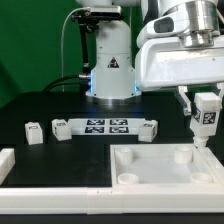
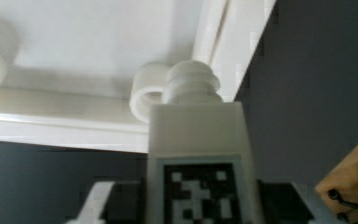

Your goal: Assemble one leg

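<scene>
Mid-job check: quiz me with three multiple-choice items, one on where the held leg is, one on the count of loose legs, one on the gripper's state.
1. The held leg is: A over a tray corner; B in the tray's middle; C beside the robot base.
2. Loose legs on the table: A one; B three; C five.
3. The gripper is: A open, empty; B shut on the held leg; C out of view.
Answers: 1 A, its tip hangs at a corner socket; 2 B, one lies apart, two flank the marker board; 3 B, it clamps the leg's sides.
</scene>
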`<state>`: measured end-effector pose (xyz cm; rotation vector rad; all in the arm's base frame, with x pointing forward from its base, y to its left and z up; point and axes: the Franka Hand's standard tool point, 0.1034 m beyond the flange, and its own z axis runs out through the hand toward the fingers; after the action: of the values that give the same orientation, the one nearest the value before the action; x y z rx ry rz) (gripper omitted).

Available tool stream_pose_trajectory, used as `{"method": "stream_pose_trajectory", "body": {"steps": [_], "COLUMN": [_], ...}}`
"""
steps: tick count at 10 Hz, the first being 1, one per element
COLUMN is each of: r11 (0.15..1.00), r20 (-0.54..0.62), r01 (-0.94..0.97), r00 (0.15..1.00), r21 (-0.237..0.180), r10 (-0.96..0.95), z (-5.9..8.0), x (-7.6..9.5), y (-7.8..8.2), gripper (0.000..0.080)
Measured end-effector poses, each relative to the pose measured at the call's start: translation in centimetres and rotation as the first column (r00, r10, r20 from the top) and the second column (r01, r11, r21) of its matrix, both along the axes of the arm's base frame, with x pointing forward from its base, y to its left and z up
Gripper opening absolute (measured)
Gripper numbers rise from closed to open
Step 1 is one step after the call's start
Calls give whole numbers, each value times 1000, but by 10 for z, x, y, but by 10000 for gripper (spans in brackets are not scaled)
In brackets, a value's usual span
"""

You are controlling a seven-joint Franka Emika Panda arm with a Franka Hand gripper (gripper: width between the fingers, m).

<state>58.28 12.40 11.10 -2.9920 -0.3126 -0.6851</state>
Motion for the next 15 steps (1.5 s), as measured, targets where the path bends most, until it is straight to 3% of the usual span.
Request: {"method": "stream_pose_trajectory", "body": {"steps": [2, 4, 6, 12, 15], "r11": [1000, 1000, 1000, 999, 999], "r20": [14, 19, 29, 94, 59], "r01": [10, 16, 27, 41, 47], "r00": [1000, 1000, 999, 995, 997], "r21": [4, 5, 5, 12, 8], "r10": [-10, -16, -27, -42, -48], "z": [-5, -10, -24, -28, -41], "x": [20, 29, 26, 30, 27], "y": [-2, -4, -7, -8, -12], "gripper": [290, 290, 290, 290, 290]}}
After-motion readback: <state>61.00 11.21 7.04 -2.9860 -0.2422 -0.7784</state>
